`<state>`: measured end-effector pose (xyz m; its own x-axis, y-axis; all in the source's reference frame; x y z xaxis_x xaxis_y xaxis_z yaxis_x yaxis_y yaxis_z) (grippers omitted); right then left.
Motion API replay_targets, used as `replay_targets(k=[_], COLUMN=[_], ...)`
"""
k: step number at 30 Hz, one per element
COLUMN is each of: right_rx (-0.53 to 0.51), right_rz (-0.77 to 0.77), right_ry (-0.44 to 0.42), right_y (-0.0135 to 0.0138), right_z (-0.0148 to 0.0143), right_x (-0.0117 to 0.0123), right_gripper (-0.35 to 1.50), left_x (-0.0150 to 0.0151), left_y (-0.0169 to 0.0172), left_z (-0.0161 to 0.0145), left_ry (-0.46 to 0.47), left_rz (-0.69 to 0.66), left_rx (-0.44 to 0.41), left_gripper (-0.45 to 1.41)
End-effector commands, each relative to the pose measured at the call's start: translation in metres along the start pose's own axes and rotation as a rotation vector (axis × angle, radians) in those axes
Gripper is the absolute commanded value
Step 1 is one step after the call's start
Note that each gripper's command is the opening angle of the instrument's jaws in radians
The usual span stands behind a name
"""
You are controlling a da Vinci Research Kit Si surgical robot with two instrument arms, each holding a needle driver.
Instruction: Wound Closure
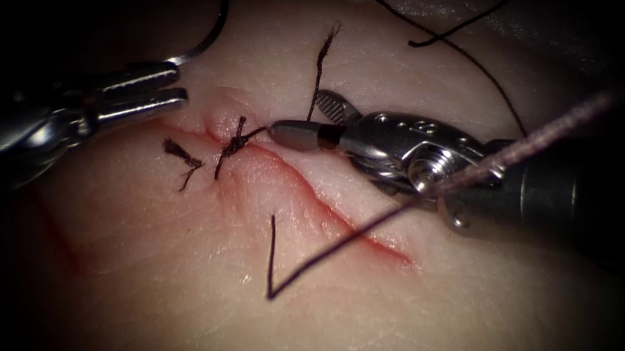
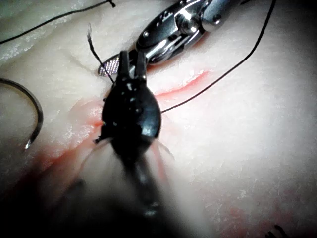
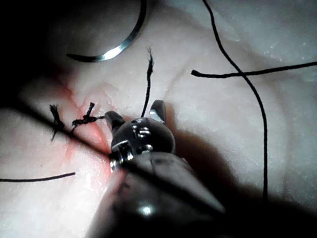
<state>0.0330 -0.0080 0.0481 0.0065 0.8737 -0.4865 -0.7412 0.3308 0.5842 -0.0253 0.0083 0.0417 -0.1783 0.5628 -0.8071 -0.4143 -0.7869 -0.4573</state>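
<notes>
The cut (image 1: 306,190) runs slantwise across the tissue (image 1: 155,274). A dark knot (image 1: 237,140) sits at its upper end. My right tool (image 1: 299,114) stands open just right of that knot, and the knot's upright thread tail (image 1: 322,62) passes between its jaws. My left tool (image 1: 180,83) is left of the cut, open and holding nothing. The curved needle (image 1: 211,32) lies free on the tissue, one end close to the left tool's upper jaw. In the right wrist view the right tool (image 3: 132,110) faces the knot (image 3: 86,119), with the needle (image 3: 116,49) beyond.
A second knot with short cut ends (image 1: 181,156) sits left of the cut. Long thread (image 1: 330,249) crosses the lower cut and lies over the right tool's wrist. More loose thread (image 1: 461,32) lies at the back right. Red fluid (image 1: 58,239) streaks the tissue at left.
</notes>
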Motion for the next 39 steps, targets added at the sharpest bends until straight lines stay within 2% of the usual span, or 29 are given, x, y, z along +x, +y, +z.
replay_targets(k=[1, 2, 3, 6, 13, 16, 20, 22, 25, 26, 28, 30, 32, 34, 35, 39], right_rx=[-0.003, -0.007, -0.012, -0.034, -0.032, -0.037, -0.044, -0.041, -0.022, -0.017, -0.006, 0.001, 0.003, 0.003, 0.004, 0.006], right_rz=[0.010, 0.013, 0.016, 0.014, 0.002, -0.008, -0.020, -0.021, -0.030, -0.030, -0.040, -0.045, -0.051, -0.052, -0.052, -0.061], right_ry=[0.004, 0.006, 0.009, 0.018, 0.084, 0.095, 0.098, 0.098, 0.101, 0.106, 0.126, 0.133, 0.136, 0.136, 0.136, 0.136], right_y=[-0.0003, -0.0003, -0.0003, -0.0003, -0.0012, -0.0015, -0.0017, -0.0016, -0.0014, -0.0013, -0.0011, -0.0009, -0.0007, -0.0007, -0.0007, -0.0008], right_z=[0.0008, 0.0008, 0.0007, 0.0005, -0.0010, -0.0014, -0.0017, -0.0016, -0.0014, -0.0013, -0.0013, -0.0014, -0.0015, -0.0015, -0.0015, -0.0014], right_x=[0.0000, 0.0001, 0.0001, 0.0005, 0.0040, 0.0048, 0.0048, 0.0045, 0.0043, 0.0043, 0.0045, 0.0046, 0.0046, 0.0045, 0.0045, 0.0042], right_gripper=[0.56, 0.25, -0.35, -0.35, -0.35, -0.35, -0.35, -0.35, -0.35, -0.30, 0.34, 0.57, 0.59, 0.57, 0.56, 0.47], left_x=[-0.0006, -0.0006, -0.0006, -0.0007, -0.0013, -0.0013, -0.0011, -0.0006, 0.0004, 0.0009, 0.0017, 0.0028, 0.0047, 0.0054, 0.0062, 0.0082], left_y=[0.0001, 0.0001, 0.0002, 0.0002, 0.0007, 0.0008, 0.0013, 0.0017, 0.0025, 0.0030, 0.0038, 0.0049, 0.0064, 0.0068, 0.0074, 0.0090], left_z=[0.0007, 0.0007, 0.0007, 0.0007, 0.0007, 0.0006, 0.0006, 0.0005, 0.0003, 0.0002, -0.0001, -0.0003, -0.0004, -0.0004, -0.0004, 0.0000], left_ry=[0.000, 0.000, 0.000, 0.001, 0.003, 0.003, 0.002, 0.002, 0.011, 0.018, 0.018, 0.018, 0.022, 0.015, 0.007, -0.027], left_rz=[0.000, 0.000, 0.001, 0.002, 0.007, 0.007, 0.005, 0.001, -0.005, -0.007, -0.010, -0.013, -0.021, -0.025, -0.029, -0.043], left_rx=[-0.001, -0.001, -0.001, -0.001, 0.002, 0.002, 0.006, -0.020, -0.081, -0.112, -0.160, -0.205, -0.267, -0.273, -0.269, -0.250], left_gripper=[0.04, 0.02, 0.02, -0.03, -0.16, -0.20, -0.27, -0.25, -0.03, 0.04, 0.20, 0.39, 0.69, 0.74, 0.89, 0.98])
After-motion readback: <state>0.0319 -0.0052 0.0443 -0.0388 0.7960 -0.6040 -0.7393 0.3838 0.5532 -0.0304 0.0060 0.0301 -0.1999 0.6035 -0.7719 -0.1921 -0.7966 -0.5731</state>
